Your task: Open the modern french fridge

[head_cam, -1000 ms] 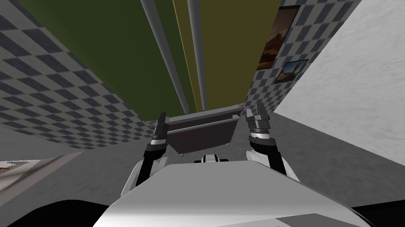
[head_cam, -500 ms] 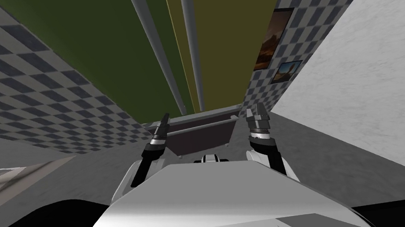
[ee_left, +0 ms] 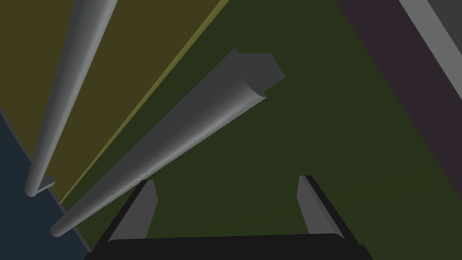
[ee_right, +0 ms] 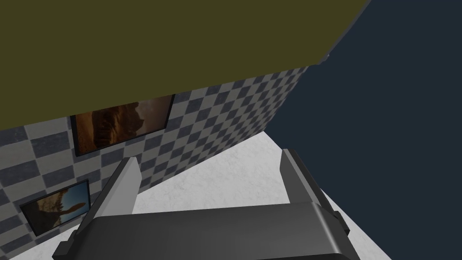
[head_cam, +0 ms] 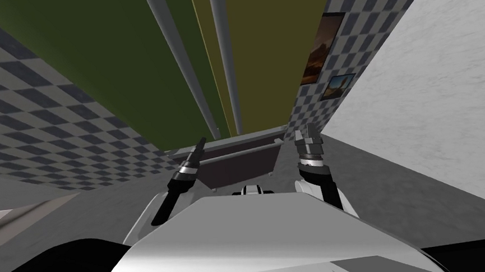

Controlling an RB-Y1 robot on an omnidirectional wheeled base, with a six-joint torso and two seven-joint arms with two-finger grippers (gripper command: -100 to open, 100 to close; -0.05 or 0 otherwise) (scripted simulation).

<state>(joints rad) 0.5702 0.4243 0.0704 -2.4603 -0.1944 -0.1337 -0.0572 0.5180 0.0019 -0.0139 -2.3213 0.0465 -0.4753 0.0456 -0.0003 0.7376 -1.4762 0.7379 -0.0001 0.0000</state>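
My view has shifted over the last second, so the fridge sits further left in the head view. My left forearm has swung outward, and the left gripper has edged toward the doors. The right arm has stayed put. The fridge stands straight ahead of both grippers and faces me. Its left door is dark green and its right door is olive, and they meet at a thin upright seam. A grey bar handle runs on each side of that seam with its long axis upright along the door. The left handle and right handle are parallel and near each other. Below the doors is a dark drawer, whose own bar lies level, crosswise to the handles. The left gripper has its fingers spread wide and holds nothing, with only bare green door between them. The left handle passes just outside the finger nearer the seam, not between the two fingers. The handle's blunt end and its mount lie ahead of the fingertips, toward the drawer. I cannot tell whether that finger touches the bar. The right gripper is raised by the drawer's right end, well apart from both handles. In its wrist view the right gripper has its fingers spread and empty, and the olive door lies beyond their tips.
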